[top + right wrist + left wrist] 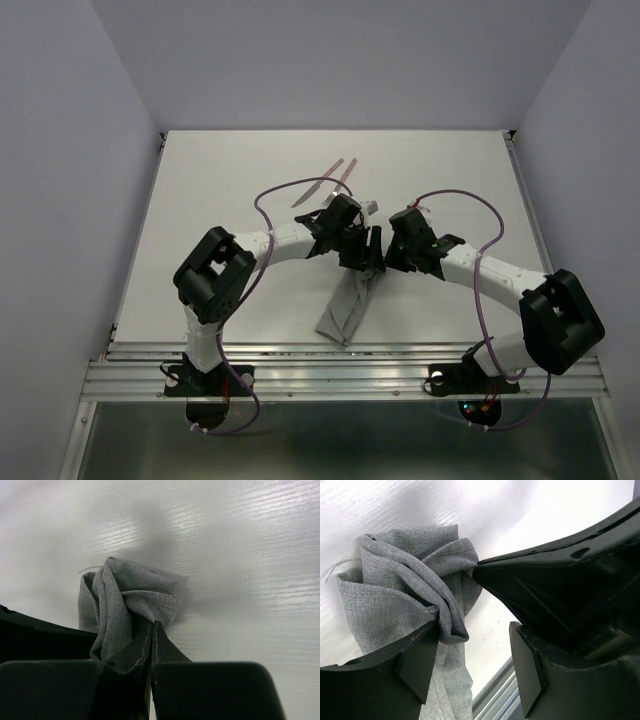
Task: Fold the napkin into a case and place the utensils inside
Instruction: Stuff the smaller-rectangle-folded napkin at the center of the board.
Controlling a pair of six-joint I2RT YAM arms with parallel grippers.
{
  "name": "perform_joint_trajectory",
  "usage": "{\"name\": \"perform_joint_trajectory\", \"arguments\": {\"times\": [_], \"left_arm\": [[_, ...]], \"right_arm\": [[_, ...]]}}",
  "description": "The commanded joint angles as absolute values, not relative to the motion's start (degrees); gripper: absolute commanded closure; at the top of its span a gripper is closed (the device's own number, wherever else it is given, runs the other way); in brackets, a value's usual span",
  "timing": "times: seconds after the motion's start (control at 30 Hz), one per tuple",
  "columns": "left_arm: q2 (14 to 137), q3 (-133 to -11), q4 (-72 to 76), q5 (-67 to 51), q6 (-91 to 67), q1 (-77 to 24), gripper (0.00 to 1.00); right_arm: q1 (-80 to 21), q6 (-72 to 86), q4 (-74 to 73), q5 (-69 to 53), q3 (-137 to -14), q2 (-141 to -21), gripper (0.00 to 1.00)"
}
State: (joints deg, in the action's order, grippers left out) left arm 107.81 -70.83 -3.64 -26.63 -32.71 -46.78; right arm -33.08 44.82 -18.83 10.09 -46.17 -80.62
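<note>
Pinches a fold of the napkin (130, 600) in the right claw (152, 627), clenched fully shut, fingertips pressed flat together with grey cloth bunched at the tips and spilling down their left side. Gathers that end of the cloth into a crumpled, twisted knot over the table (250, 170), the rest trailing toward the near edge as a narrow strip, not yet folded flat. Spreads the left claw (474, 627) wide, released, grasping nothing. Straddles the hanging twist with its two pads: the left-hand pad (417, 665) in the wrist view touching or just beside the rolled fold, cannot tell which; the other pad (526, 665) apart from the cloth, bare table showing between. Meets the right claw nearly tip to tip above the middle of the table, seen from overhead, the right tip reaching the cloth just beyond the left claw's open gap. Leaves the utensils (328, 175), knife and fork with pinkish handles lying side by side at a slant, on the far part of the table, well apart from the napkin and from both claws.
</note>
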Motion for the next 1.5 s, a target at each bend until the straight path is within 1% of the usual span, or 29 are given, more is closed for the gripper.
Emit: {"name": "perform_joint_trajectory", "arguments": {"times": [0.0,0.03,0.07,0.1,0.13,0.17,0.23,0.3,0.37,0.4,0.53,0.57,0.6,0.63,0.67,0.7,0.8,0.87,1.17,1.47], "left_arm": [[102.22,-70.4,-0.44,-28.39,-32.87,-46.93,0.3],[101.69,-70.31,-0.44,-28.04,-32.78,-46.93,0.3],[101.52,-70.14,-0.44,-28.04,-32.78,-46.85,0.32],[101.17,-69.79,1.04,-28.3,-32.61,-46.85,0.47],[101.08,-69.7,1.49,-28.39,-32.61,-46.85,0.54],[101.07,-69.7,1.93,-28.48,-32.52,-46.85,0.58],[101.51,-69.52,2.28,-29.0,-32.52,-46.85,0.58],[101.69,-69.35,2.55,-29.27,-32.52,-46.85,0.54],[101.78,-69.08,2.81,-29.71,-32.61,-46.85,0.46],[101.86,-69.0,2.81,-29.62,-32.61,-46.93,0.4],[101.16,-68.29,3.08,-29.44,-32.78,-46.84,0.39],[101.08,-68.2,3.25,-29.53,-32.7,-46.76,0.42],[100.99,-68.2,3.34,-29.71,-32.7,-46.76,0.5],[100.81,-68.12,3.6,-30.23,-32.52,-46.67,0.6],[100.81,-68.12,3.86,-30.32,-32.52,-46.67,0.84],[100.98,-68.2,3.78,-30.41,-32.61,-46.76,0.91],[101.25,-68.29,3.69,-30.67,-32.78,-46.49,0.97],[101.16,-68.12,3.69,-30.59,-32.78,-46.41,1.0],[101.16,-67.06,4.04,-29.27,-32.52,-44.83,1.0],[107.66,-69.52,8.35,-31.2,-34.1,-45.0,1.0]], "right_arm": [[-33.66,45.26,-16.96,10.11,-46.5,-79.28,0.99],[-33.66,45.26,-16.88,10.11,-46.49,-79.28,0.99],[-33.66,45.35,-16.88,10.11,-46.41,-79.28,0.99],[-33.66,45.35,-16.79,9.93,-46.41,-79.36,0.99],[-33.66,45.44,-16.79,10.11,-46.41,-79.37,0.99],[-33.66,45.7,-16.87,10.28,-46.32,-79.37,0.99],[-33.66,45.88,-16.7,10.37,-46.06,-79.19,0.99],[-33.66,45.88,-16.61,10.2,-45.88,-79.1,0.99],[-33.66,45.97,-16.61,10.2,-45.79,-78.93,0.99],[-33.66,46.05,-16.52,10.2,-45.53,-78.84,0.99],[-33.66,46.06,-16.26,10.02,-45.35,-78.92,0.99],[-33.66,46.05,-16.17,10.02,-45.35,-79.1,0.99],[-33.66,46.05,-16.17,9.93,-45.53,-79.19,0.99],[-33.66,45.97,-16.17,9.84,-45.7,-79.28,0.99],[-33.66,45.88,-16.17,9.93,-45.88,-79.36,0.99],[-33.66,45.88,-16.17,9.84,-45.88,-79.37,0.99],[-33.66,45.79,-16.08,9.84,-46.23,-79.54,0.99],[-33.66,45.7,-16.08,9.84,-46.32,-79.54,0.99],[-33.66,45.62,-16.35,9.84,-46.58,-79.54,0.99],[-33.66,45.53,-16.0,9.32,-47.02,-80.24,0.99]]}}
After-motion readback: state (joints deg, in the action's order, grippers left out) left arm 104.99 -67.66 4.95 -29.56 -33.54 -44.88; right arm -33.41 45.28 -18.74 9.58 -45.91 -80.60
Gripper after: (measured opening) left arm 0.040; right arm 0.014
